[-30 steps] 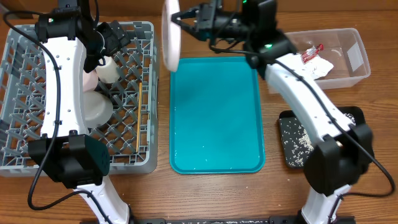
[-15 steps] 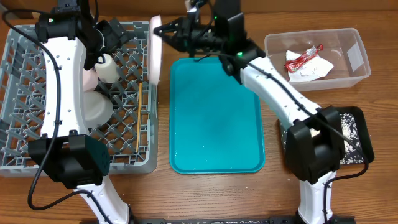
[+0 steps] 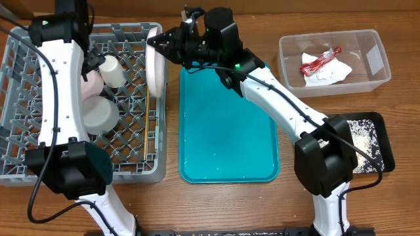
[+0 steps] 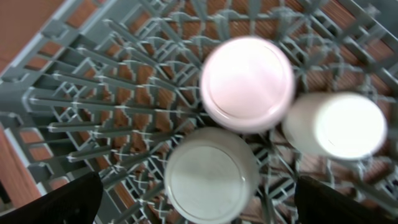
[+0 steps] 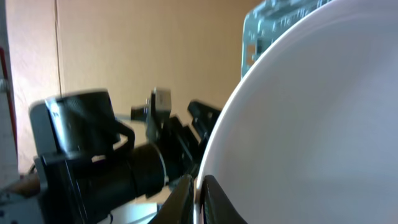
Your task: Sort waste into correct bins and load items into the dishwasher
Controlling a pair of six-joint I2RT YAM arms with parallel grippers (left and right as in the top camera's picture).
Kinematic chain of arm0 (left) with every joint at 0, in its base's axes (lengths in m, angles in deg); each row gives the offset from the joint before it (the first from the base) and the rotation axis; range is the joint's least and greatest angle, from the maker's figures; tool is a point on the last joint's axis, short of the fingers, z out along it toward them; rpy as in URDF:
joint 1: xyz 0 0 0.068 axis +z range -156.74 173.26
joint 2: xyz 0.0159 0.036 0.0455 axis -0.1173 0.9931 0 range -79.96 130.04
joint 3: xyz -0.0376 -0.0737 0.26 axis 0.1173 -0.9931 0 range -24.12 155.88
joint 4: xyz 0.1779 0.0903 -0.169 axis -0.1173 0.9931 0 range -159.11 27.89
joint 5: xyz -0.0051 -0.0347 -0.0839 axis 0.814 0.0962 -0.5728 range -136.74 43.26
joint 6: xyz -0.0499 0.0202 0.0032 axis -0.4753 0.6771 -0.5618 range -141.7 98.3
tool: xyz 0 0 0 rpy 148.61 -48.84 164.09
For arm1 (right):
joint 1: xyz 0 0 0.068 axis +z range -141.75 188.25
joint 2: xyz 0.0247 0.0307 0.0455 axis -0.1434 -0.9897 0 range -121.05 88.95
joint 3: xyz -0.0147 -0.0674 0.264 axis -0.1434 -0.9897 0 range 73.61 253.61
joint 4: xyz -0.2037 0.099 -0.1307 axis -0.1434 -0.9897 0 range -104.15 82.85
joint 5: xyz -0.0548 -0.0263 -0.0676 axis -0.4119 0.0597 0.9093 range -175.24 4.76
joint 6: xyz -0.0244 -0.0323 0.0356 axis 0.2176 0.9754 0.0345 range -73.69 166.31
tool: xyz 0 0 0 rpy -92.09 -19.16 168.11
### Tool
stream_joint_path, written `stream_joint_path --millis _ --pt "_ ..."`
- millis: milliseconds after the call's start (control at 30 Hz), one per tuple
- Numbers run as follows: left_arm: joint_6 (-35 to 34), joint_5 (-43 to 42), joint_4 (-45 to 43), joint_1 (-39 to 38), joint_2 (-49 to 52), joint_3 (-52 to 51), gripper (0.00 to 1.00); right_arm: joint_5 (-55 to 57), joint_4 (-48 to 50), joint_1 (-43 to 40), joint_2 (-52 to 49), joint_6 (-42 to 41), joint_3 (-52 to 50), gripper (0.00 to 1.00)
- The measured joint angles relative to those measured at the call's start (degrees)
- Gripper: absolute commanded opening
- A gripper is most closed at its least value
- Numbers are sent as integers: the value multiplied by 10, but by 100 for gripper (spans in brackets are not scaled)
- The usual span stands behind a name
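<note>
at the right wall of the dish rack (image 3: 20, 164) the right gripper (image 3: 157, 41) pinched the plate (image 3: 155, 69) on edge, not yet slotted, while bowls (image 4: 247, 84) and cup (image 4: 336, 124) sat racked below the spread left gripper (image 4: 202, 202).

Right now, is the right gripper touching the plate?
Touching. The right wrist view shows the rim of the plate pinched between the two fingers of the right gripper.

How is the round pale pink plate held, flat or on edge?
On edge: the plate shows as a thin sliver overhead, in the right gripper, at the grey rack.
</note>
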Motion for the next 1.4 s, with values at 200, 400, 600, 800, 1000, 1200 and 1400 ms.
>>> stream_joint_path --millis 200,400,600,800,1000,1200,1400 --pt "-6 1 0 3 0 0 100 41 37 5 -31 -6 0 7" --pt "-13 -8 1 3 0 0 100 38 84 8 -49 -21 0 4" --pt "-13 -10 1 3 0 0 100 46 62 7 -49 29 2 8" --pt "-13 -18 0 3 0 0 100 133 -193 3 -51 162 64 24" --pt "-14 -50 -1 3 0 0 100 323 -461 -4 -52 296 215 74" --pt "38 -244 -50 1 0 0 100 454 -622 -22 -52 350 351 100" --pt "199 -455 -79 -54 0 0 100 493 -714 -106 -52 361 427 100"
